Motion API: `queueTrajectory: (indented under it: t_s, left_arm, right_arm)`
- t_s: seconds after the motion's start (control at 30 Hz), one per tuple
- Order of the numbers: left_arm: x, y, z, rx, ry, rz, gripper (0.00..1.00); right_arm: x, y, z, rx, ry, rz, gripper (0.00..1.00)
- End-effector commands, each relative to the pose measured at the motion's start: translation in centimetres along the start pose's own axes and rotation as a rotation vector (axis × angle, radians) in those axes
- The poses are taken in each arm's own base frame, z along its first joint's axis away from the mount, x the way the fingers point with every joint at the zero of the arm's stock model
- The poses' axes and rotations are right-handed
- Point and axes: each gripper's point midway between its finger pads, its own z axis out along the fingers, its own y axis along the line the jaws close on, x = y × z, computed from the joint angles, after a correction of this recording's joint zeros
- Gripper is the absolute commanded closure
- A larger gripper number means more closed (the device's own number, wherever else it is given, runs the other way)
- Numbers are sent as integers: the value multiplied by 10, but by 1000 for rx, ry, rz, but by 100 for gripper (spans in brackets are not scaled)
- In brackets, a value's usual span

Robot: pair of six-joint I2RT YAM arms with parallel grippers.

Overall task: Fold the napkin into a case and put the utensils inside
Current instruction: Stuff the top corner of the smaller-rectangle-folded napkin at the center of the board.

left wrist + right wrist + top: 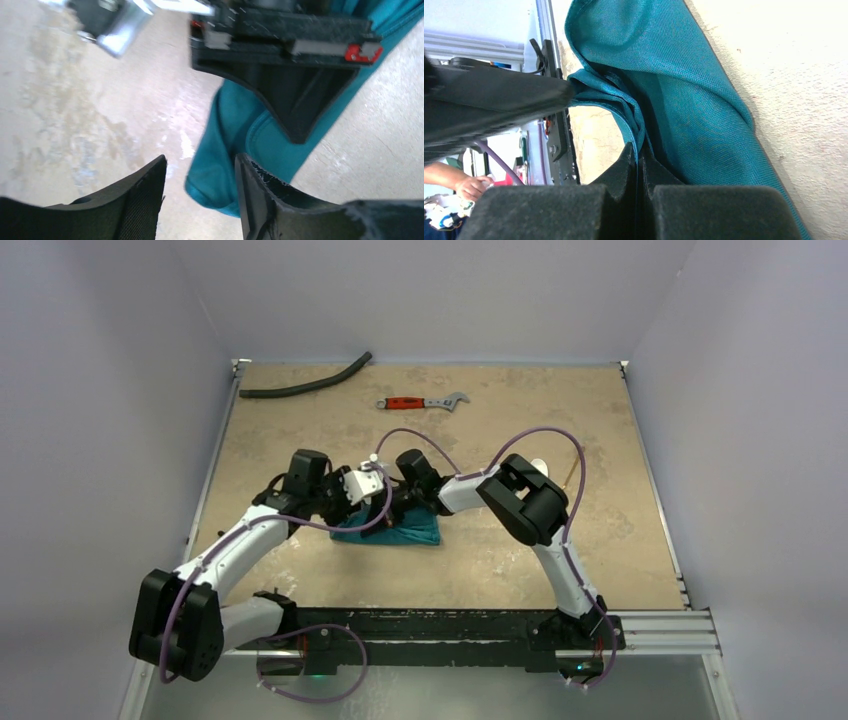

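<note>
Right gripper (638,156) (foreground, right wrist view): jaws pressed flat together, pinching a raised fold of the napkin (684,100). Left gripper (200,167): jaws parted, with a corner of the napkin showing in the gap between them, not clamped. Top view: both arms bend inward from their bases, the right elbow raised high, and the wrists meet over the bunched napkin in the middle of the table (500,560). White spoon (541,464) and wooden stick (577,476) lie just beyond the right elbow (partly hidden), apart from the napkin.
</note>
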Motion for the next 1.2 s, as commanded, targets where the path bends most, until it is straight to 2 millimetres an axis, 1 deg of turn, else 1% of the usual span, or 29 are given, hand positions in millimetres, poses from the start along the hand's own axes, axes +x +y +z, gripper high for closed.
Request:
queueTrajectory:
  t_s: [0.0, 0.07, 0.17, 0.27, 0.33, 0.43, 0.5, 0.67, 0.73, 0.87, 1.03, 1.17]
  left_arm:
    - [-35, 26, -24, -67, -84, 17, 47]
    - [-36, 21, -27, -40, -86, 42, 46]
    - [-33, 3, -30, 37, -93, 69, 46]
    - [-23, -17, -27, 122, -85, 74, 44]
    - [-12, -25, -22, 147, -61, 79, 44]
    - [1, -23, -13, 113, -33, 88, 44]
    - [4, -20, -8, 87, -36, 93, 44]
    - [8, 6, 5, -56, -21, 39, 47]
    - [9, 10, 7, -78, -16, 21, 49]
    - [10, 6, 9, -74, -21, -11, 52]
    - [8, -3, 11, -38, -31, -22, 52]
    - [11, -11, 15, -14, -26, -15, 52]
  right_arm:
    - [70, -75, 1, 216, 112, 137, 100]
    - [68, -74, 1, 213, 109, 133, 100]
    - [66, -71, 2, 207, 105, 128, 100]
    - [65, -70, 2, 196, 103, 127, 100]
    - [66, -69, 2, 191, 102, 126, 100]
    - [66, -68, 1, 189, 96, 124, 100]
    - [66, -67, 1, 186, 96, 122, 100]
    - [61, -60, 0, 170, 82, 107, 100]
    - [61, -56, 1, 160, 82, 99, 100]
    - [60, -50, 3, 145, 79, 81, 100]
    - [58, -44, 6, 132, 66, 73, 100]
    - [51, -35, 4, 113, 42, 65, 97]
